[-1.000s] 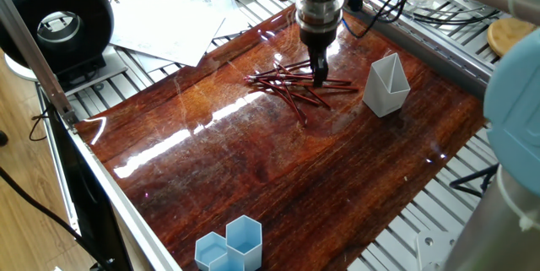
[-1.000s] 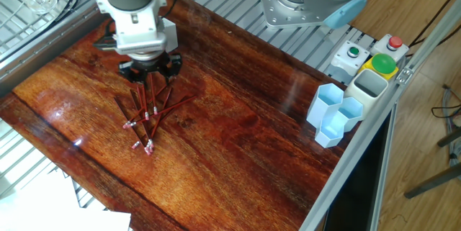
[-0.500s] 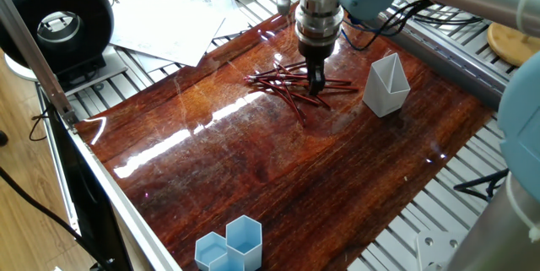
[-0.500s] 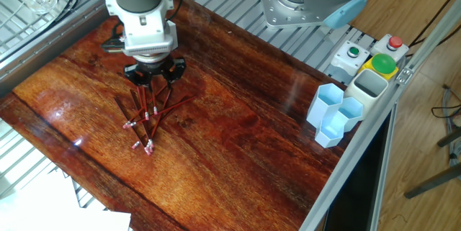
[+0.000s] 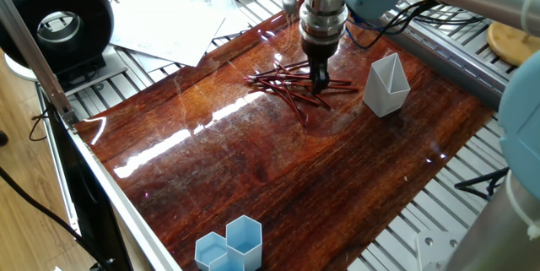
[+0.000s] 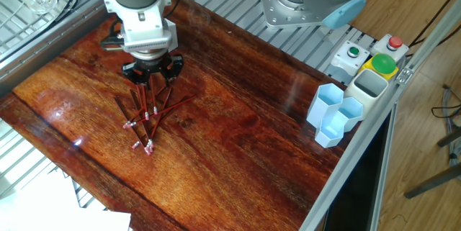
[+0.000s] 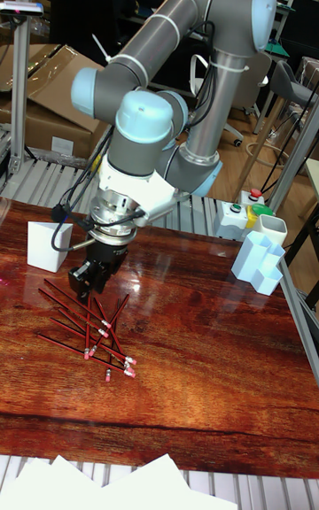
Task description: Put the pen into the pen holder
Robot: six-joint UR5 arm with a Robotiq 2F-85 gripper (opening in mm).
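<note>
Several dark red pens (image 5: pixel 291 87) with pink ends lie crossed in a loose pile on the wooden table, also seen as a pile of pens (image 6: pixel 148 116) and pens (image 7: pixel 89 328). My gripper (image 5: pixel 321 78) points straight down over the pile's end nearest the pen holder, fingertips a little above the pens and slightly apart. The same gripper (image 6: pixel 150 81) (image 7: pixel 91 282) holds nothing that I can see. The pen holder (image 5: pixel 386 85), a white angular cup, stands upright just beside the pile, and the pen holder (image 7: pixel 46 246) shows left of the gripper. The arm hides it in the other fixed view.
Light blue hexagonal cups (image 6: pixel 335 116) (image 5: pixel 229 246) (image 7: pixel 261 266) stand at the table's far corner. A button box (image 6: pixel 371 55) and a white bin (image 6: pixel 369 87) sit beside them. Papers (image 5: pixel 173 22) and a black round device (image 5: pixel 59 26) lie off the table edge.
The gripper shifted slightly sideways over the pile, turned a little about its wrist, and sits a bit lower. The pens and the holder have not moved.
</note>
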